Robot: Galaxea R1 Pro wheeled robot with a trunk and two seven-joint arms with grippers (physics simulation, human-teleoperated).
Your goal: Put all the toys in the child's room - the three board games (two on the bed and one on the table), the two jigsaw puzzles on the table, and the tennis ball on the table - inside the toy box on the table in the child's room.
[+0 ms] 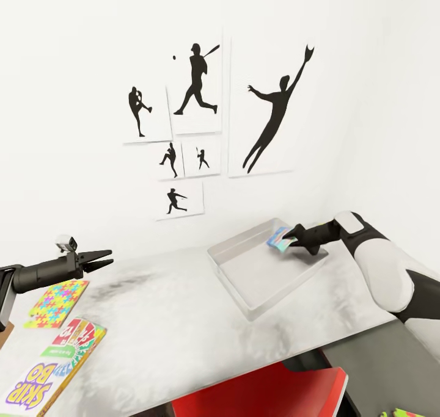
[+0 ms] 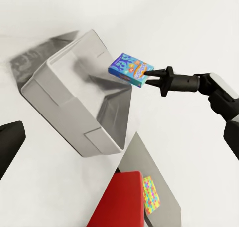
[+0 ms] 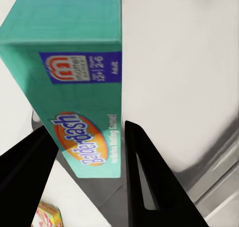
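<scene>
over the toy box [image 1: 267, 270], right end effector [image 1: 292, 238] clamps a board game [image 2: 130, 69]; left end effector [image 1: 105, 257] apart.

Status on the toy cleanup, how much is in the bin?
Nothing is visibly in the pale grey toy box yet; its floor looks bare. In hand: the right gripper holds a blue-and-teal game box over it. Left: the multicoloured jigsaw slab and the Skip-Bo game box lie on the grey table by the open left gripper.
</scene>
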